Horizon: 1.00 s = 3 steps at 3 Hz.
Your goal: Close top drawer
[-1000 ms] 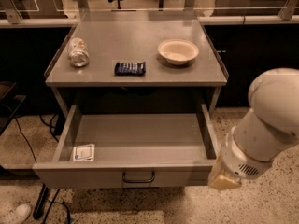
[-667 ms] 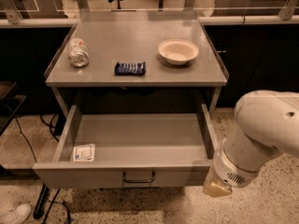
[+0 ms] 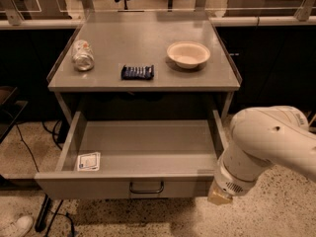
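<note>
The top drawer (image 3: 98, 186) is pulled wide open under the grey table. Its front panel faces me, with a dark bail handle (image 3: 146, 187) at its centre. A white-and-blue sticker (image 3: 89, 161) lies on its inside floor at the front left. My gripper (image 3: 219, 196) is at the end of the white arm (image 3: 266, 142), low on the right. Its tan tip is right at the right end of the drawer's front panel. I cannot tell whether it touches the panel.
On the grey table top (image 3: 143, 38) lie a crushed can (image 3: 82, 55) at the left, a blue snack packet (image 3: 138, 72) in the middle and a cream bowl (image 3: 188, 54) at the right. Cables and a white shoe (image 3: 17, 227) lie on the floor at the lower left.
My arm has moved left and down, bringing the gripper from beside the drawer to the right end of its front panel. The drawer has not visibly moved.
</note>
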Each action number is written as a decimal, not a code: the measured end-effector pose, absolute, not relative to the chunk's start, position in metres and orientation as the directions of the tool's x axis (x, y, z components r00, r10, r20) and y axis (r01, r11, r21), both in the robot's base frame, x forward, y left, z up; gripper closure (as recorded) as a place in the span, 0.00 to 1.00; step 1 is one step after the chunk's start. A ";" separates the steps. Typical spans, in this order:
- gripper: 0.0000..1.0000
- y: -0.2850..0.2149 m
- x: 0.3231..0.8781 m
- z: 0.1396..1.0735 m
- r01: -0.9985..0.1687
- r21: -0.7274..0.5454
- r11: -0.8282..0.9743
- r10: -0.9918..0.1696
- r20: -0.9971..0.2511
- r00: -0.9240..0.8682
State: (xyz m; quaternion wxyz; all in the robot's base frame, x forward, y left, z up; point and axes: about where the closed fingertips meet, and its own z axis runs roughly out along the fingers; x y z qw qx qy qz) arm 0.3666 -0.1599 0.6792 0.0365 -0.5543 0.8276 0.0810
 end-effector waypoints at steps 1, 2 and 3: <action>1.00 -0.160 0.392 0.668 -0.915 0.062 0.398 -0.906 -0.134 -0.402; 1.00 -0.160 0.407 0.659 -0.910 0.056 0.410 -0.902 -0.122 -0.414; 1.00 -0.159 0.418 0.657 -0.908 0.052 0.415 -0.901 -0.117 -0.418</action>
